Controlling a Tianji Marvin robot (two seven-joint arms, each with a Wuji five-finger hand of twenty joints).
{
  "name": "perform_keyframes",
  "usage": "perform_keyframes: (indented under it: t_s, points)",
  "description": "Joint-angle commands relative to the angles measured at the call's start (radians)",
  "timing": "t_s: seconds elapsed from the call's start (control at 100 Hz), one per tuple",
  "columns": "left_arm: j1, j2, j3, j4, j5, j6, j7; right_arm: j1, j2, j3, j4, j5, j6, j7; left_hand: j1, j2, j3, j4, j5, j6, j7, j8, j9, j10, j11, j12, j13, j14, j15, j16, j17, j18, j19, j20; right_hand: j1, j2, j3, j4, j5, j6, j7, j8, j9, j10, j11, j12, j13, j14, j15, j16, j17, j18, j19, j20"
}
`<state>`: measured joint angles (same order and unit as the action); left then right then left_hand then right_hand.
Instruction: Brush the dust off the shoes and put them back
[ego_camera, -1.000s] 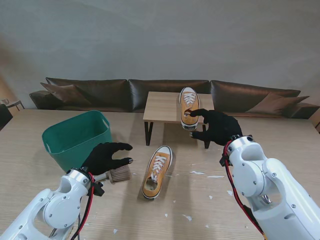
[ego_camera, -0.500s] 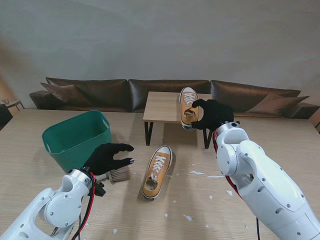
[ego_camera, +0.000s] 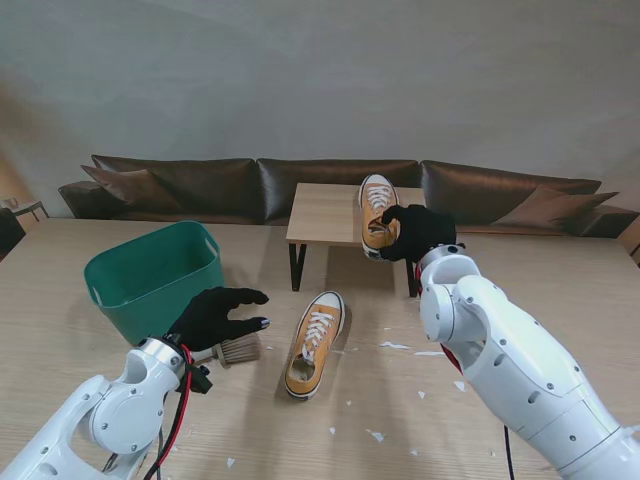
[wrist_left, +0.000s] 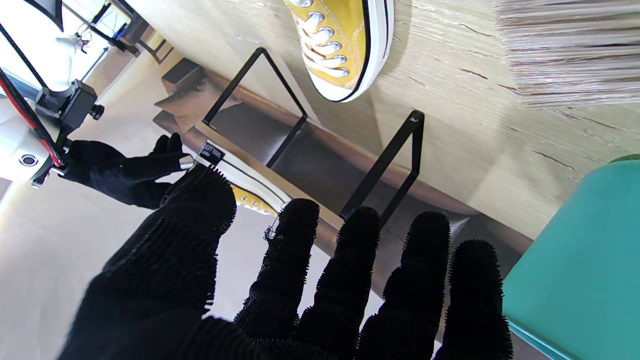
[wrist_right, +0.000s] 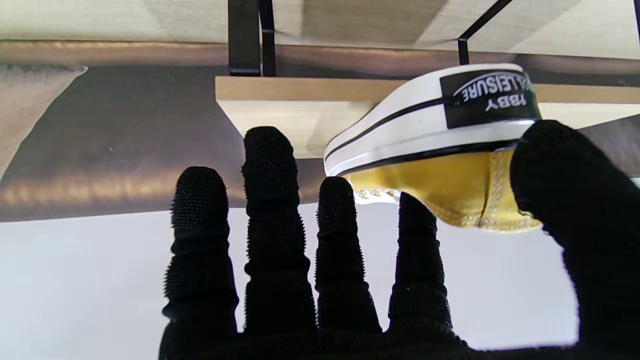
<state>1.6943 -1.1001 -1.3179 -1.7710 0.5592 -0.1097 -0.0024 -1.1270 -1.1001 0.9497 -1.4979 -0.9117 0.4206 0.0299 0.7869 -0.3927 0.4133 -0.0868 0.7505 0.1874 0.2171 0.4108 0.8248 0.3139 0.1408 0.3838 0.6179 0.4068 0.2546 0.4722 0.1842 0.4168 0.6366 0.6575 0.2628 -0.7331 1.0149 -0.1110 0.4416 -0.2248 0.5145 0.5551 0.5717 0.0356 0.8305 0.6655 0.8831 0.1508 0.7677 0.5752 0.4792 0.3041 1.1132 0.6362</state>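
While the right hand (ego_camera: 420, 232) is reaching, spread, to the heel of the shelf shoe (ego_camera: 377, 214), the second shoe (ego_camera: 314, 342) is lying on the surface. From the right wrist, the thumb (wrist_right: 575, 200) is touching the heel; pushing could be knocking it off. The left hand (wrist_left: 300, 290) is hovering spread, empty.

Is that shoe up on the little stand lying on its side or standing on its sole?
On its sole: the shoe shows laces upward on the stand.
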Motion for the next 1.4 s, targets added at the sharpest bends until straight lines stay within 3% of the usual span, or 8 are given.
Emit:
perform_keyframes:
  t_s: [0.0, 0.53, 0.79, 1.01, 1.07, 1.12, 1.26, 1.39]
  points:
    - [0.003, -0.002, 0.0, -0.002, -0.004, 0.004, -0.018, -0.001, -0.007, -0.011, 0.012, 0.0, -0.002, 0.015, 0.013, 0.045, -0.018, 0.029, -0.001, 0.005, -0.014, -0.006, -0.005, 0.01, -0.005, 0.004, -0.039, 0.021, -0.009, -0.005, -0.017, 0.024, -0.033, 0.013, 0.012, -0.037, 0.028, -0.022, 0.039, -0.027, 0.039, 0.025, -0.044, -0.014, -0.018, -0.018, -0.003, -0.003, -0.01, -0.008, -0.06, -0.022, 0.025, -0.011]
    - [0.006, -0.002, -0.002, -0.005, -0.011, 0.009, -0.022, 0.037, -0.024, -0.081, 0.098, 0.021, -0.007, -0.062, 0.016, 0.05, -0.021, 0.03, 0.004, 0.009, -0.013, -0.005, -0.008, 0.017, -0.007, 0.004, -0.037, 0.026, -0.005, -0.001, -0.016, 0.025, -0.046, 0.023, 0.099, -0.118, 0.168, -0.044, 0.203, -0.008, 0.318, 0.128, 0.057, -0.006, 0.004, -0.035, 0.06, -0.028, -0.014, -0.015, -0.027, -0.023, 0.028, -0.031]
    - [0.007, -0.002, -0.002, -0.007, -0.015, 0.014, -0.026, 0.052, -0.03, -0.105, 0.14, 0.016, -0.018, -0.099, 0.017, 0.053, -0.024, 0.03, 0.006, 0.014, -0.013, -0.004, -0.012, 0.022, -0.009, 0.003, -0.039, 0.027, -0.006, -0.001, -0.017, 0.024, -0.052, 0.027, 0.129, -0.218, 0.207, -0.07, 0.124, -0.009, 0.391, 0.169, 0.086, -0.039, 0.035, -0.023, 0.085, -0.045, 0.008, -0.004, -0.002, -0.036, 0.052, -0.039]
    - [0.007, -0.001, -0.001, -0.009, -0.02, 0.02, -0.033, 0.075, -0.041, -0.133, 0.197, -0.02, -0.033, -0.202, 0.018, 0.059, -0.028, 0.03, 0.015, 0.016, -0.009, -0.003, -0.016, 0.026, -0.01, 0.003, -0.039, 0.027, -0.005, 0.0, -0.017, 0.024, -0.057, 0.03, 0.147, -0.339, 0.273, -0.094, 0.245, 0.093, 0.601, 0.28, 0.226, -0.061, 0.149, 0.041, 0.211, -0.104, 0.13, 0.027, 0.098, -0.057, 0.14, -0.043]
    - [0.008, -0.001, -0.002, -0.01, -0.021, 0.02, -0.035, 0.087, -0.046, -0.144, 0.227, -0.035, -0.048, -0.258, 0.018, 0.06, -0.03, 0.03, 0.016, 0.018, -0.009, -0.003, -0.016, 0.026, -0.01, 0.003, -0.038, 0.026, -0.004, 0.001, -0.017, 0.024, -0.058, 0.031, 0.182, -0.365, 0.265, -0.24, 0.324, 0.09, 0.71, 0.227, 0.332, -0.077, 0.19, 0.078, 0.286, -0.122, 0.193, 0.032, 0.15, -0.055, 0.18, -0.067]
    - [0.008, -0.001, -0.002, -0.01, -0.022, 0.021, -0.036, 0.094, -0.047, -0.148, 0.241, -0.046, -0.068, -0.285, 0.018, 0.063, -0.031, 0.03, 0.017, 0.017, -0.008, -0.002, -0.016, 0.027, -0.01, 0.003, -0.037, 0.025, -0.003, 0.002, -0.016, 0.024, -0.059, 0.032, 0.204, -0.367, 0.257, -0.275, 0.389, 0.082, 0.772, 0.221, 0.4, -0.089, 0.207, 0.094, 0.33, -0.13, 0.214, 0.035, 0.175, -0.055, 0.191, -0.075]
    - [0.008, -0.001, -0.002, -0.011, -0.029, 0.026, -0.039, 0.098, -0.043, -0.142, 0.245, -0.069, -0.108, -0.314, 0.021, 0.067, -0.035, 0.031, 0.024, 0.026, -0.005, -0.001, -0.018, 0.035, -0.011, 0.002, -0.039, 0.029, -0.003, 0.003, -0.019, 0.024, -0.064, 0.033, 0.219, -0.331, 0.259, -0.274, 0.516, 0.081, 0.856, 0.247, 0.504, -0.113, 0.209, 0.147, 0.397, -0.13, 0.25, 0.05, 0.208, -0.056, 0.211, -0.094]
    - [0.008, 0.0, -0.001, -0.012, -0.035, 0.028, -0.045, 0.092, -0.034, -0.128, 0.226, -0.099, -0.136, -0.311, 0.022, 0.072, -0.038, 0.031, 0.029, 0.029, -0.004, 0.001, -0.018, 0.034, -0.012, 0.002, -0.04, 0.028, -0.003, 0.003, -0.019, 0.025, -0.067, 0.034, 0.26, -0.29, 0.267, -0.248, 0.563, 0.11, 0.904, 0.334, 0.532, -0.131, 0.209, 0.185, 0.415, -0.134, 0.277, 0.069, 0.225, -0.071, 0.225, -0.101]
